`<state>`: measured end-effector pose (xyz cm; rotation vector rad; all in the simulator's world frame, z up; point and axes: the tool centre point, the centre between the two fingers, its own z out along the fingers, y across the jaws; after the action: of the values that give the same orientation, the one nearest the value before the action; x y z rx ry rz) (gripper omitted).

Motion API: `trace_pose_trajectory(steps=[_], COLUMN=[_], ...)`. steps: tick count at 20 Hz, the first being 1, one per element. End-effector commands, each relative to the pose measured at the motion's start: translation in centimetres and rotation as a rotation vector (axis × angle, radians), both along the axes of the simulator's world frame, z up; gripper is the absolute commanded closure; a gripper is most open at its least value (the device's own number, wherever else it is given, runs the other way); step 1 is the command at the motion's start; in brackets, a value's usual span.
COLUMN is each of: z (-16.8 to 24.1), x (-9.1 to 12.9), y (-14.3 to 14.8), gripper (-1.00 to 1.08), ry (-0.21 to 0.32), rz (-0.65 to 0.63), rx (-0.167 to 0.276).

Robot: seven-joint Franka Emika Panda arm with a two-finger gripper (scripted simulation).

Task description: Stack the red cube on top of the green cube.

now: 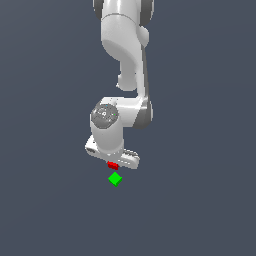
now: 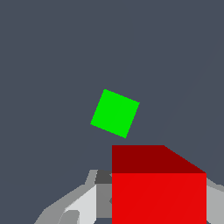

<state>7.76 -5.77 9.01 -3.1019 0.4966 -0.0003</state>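
Gripper [image 1: 113, 164] pinching the red cube [image 1: 112, 164], held up off the floor, so pickup looks done. Green cube [image 1: 115, 178] sits alone on the grey floor [image 1: 200, 210], just nearer than the red one in the exterior view, not yet under it. Left: line up over green, lower, release. No labels or writing visible.

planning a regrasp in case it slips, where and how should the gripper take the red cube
Grip the red cube across two opposite flat side faces, coming straight down from above. It is a plain small cube, so parallel faces suit the gripper; a top-down approach leaves its underside free for the green cube.
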Motion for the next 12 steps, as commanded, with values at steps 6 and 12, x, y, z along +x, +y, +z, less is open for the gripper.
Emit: trace_pose_trajectory(steps=[6, 12], z=[-1.8, -2.6], x=[2.9, 4.2], y=[0.2, 0.2], gripper=[1.08, 1.08], ry=[0.000, 0.000], rz=[0.000, 0.000], rx=[0.000, 0.000])
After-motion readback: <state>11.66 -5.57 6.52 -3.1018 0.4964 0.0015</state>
